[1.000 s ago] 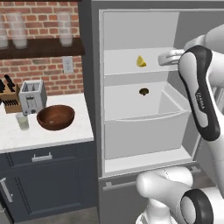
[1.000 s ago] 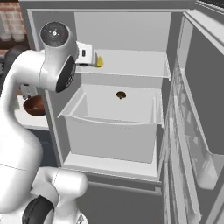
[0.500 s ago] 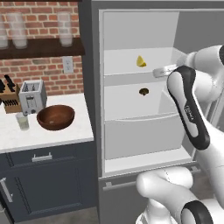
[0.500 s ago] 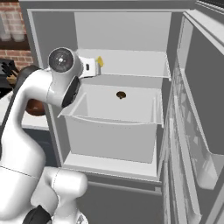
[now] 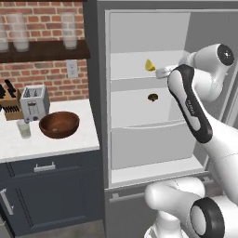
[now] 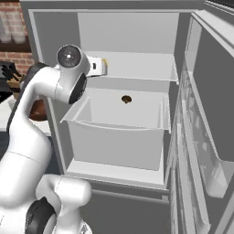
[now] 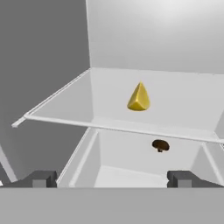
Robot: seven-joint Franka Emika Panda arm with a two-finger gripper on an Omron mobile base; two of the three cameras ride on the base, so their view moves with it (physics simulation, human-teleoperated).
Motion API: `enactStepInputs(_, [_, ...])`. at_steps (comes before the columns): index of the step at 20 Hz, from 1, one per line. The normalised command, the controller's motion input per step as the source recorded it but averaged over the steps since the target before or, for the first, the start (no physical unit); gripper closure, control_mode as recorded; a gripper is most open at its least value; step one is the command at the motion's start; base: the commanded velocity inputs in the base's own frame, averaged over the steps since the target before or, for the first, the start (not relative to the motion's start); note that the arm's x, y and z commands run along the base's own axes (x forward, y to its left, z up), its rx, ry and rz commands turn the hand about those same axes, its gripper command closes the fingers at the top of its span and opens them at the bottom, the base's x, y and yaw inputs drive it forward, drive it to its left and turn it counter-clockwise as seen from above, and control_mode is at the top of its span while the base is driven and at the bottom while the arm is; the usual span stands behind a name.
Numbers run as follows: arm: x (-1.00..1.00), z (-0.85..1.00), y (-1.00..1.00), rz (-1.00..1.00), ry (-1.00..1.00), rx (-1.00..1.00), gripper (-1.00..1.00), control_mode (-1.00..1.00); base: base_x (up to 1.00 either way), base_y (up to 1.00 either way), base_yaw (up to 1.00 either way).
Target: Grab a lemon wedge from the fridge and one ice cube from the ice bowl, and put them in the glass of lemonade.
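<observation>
Lemon wedge (image 7: 139,98) on fridge (image 5: 103,111) shelf looks tiny, light, slick; pinch its flat sides low. Gripper (image 7: 112,178) spread wide, empty.

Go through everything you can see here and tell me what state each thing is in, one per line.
fridge: door open, white shelves showing.
lemon wedge: resting on the upper shelf, not gripped.
small dark brown lump: lying on the shelf below the wedge.
gripper: open, empty, pointed into the fridge in front of the wedge.
ice bowl: upright on the counter.
glass of lemonade: upright beside the bowl.
toaster: standing on the counter.
</observation>
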Motion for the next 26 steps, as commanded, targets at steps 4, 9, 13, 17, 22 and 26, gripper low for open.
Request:
enactStepInputs(4, [0.51, 0.0, 0.0, 0.0, 0.08, 0.0, -1.0, -1.0, 0.0, 0.0, 0.0])
enactStepInputs(9, [0.52, -0.09, 0.0, 0.0, 0.0, 0.0, -1.0, -1.0, 0.0, 0.0, 0.0])
enactStepInputs(13, [0.46, -0.07, 0.0, 0.0, 0.0, 0.0, -1.0, -1.0, 0.0, 0.0, 0.0])
enactStepInputs(17, [0.42, -0.06, 0.0, 0.0, 0.0, 0.0, -1.0, -1.0, 0.0, 0.0, 0.0])
enactStepInputs(22, [0.43, 0.0, 0.0, 0.0, 0.0, 0.0, -1.0, -1.0, 0.0, 0.0, 0.0])
enactStepInputs(26, [0.36, -0.02, -0.04, 0.0, 0.02, 0.0, -1.0, -1.0, 0.0, 0.0, 0.0])
